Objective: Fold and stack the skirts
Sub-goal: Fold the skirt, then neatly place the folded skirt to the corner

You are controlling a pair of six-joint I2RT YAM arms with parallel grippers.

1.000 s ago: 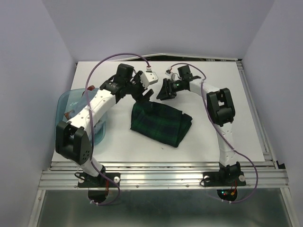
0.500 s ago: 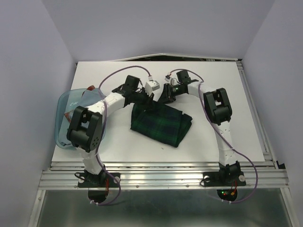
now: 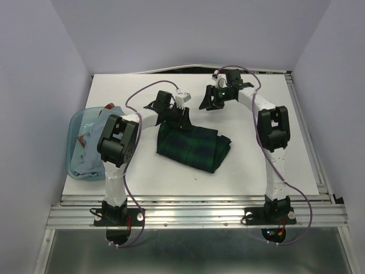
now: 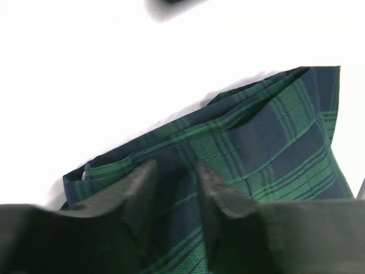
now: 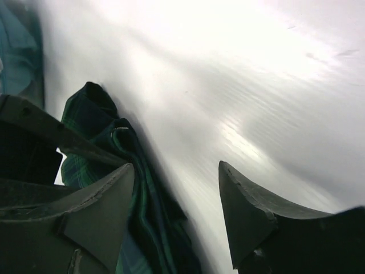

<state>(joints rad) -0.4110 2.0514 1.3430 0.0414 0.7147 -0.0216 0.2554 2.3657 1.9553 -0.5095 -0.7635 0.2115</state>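
Observation:
A folded dark green-and-navy tartan skirt (image 3: 191,145) lies flat at the table's centre. My left gripper (image 3: 185,119) is low over its far left edge. In the left wrist view the left gripper (image 4: 175,164) has its jaws a little apart, open, with flat tartan skirt (image 4: 274,131) showing in the gap, not pinched. My right gripper (image 3: 206,101) hangs beyond the skirt's far edge, over bare table. The right gripper (image 5: 177,165) stands wide open and empty, the skirt's edge (image 5: 85,117) to its left. A pale grey-blue skirt (image 3: 91,157) lies in the tub.
A translucent blue plastic tub (image 3: 77,123) stands at the table's left edge, cloth hanging over its far rim (image 3: 111,110). The white table (image 3: 274,142) ends in a metal rail at the near side. Grey walls close in on both sides.
My left gripper came down and right onto the skirt's far left edge, shut, then parted again. My right gripper drew back from the skirt toward the far side and opened wider.

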